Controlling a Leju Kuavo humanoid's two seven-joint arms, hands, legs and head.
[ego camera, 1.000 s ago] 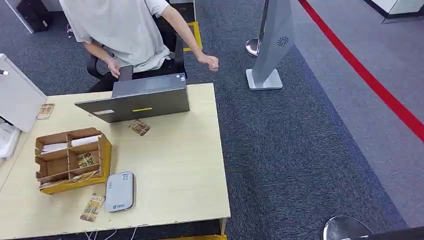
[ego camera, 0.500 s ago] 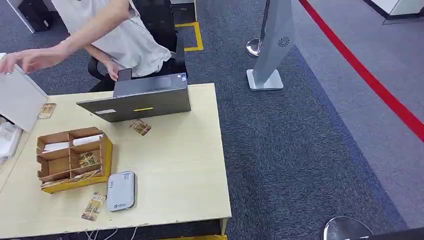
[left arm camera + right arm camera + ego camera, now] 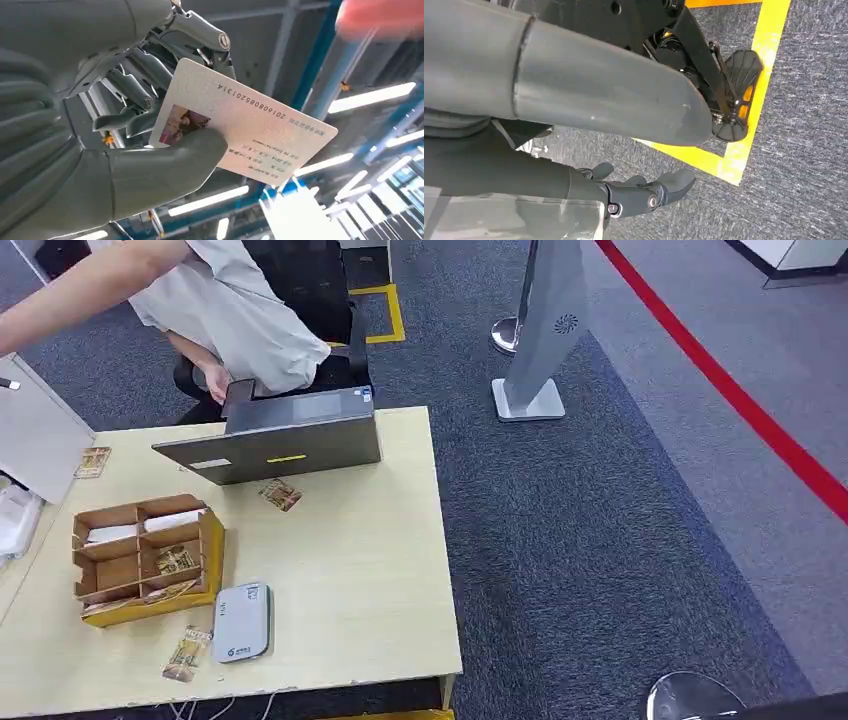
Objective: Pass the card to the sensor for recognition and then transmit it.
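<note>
Left hand [image 3: 125, 145] pinches the ID card [image 3: 245, 125] between thumb and fingers, raised toward ceiling lights. Right hand [image 3: 644, 192] hangs over carpet, fingers loosely curled, holding nothing. On the table [image 3: 350, 570]: grey card reader [image 3: 240, 622], cardboard organizer [image 3: 145, 558], laptop [image 3: 275, 435]; a person's arm [image 3: 80, 290] reaches far left.

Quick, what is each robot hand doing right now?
Left robot hand: holding the card, pinched between thumb and fingers.
Right robot hand: hanging over the carpet, holding nothing, fingers loosely curled; it is open.
</note>
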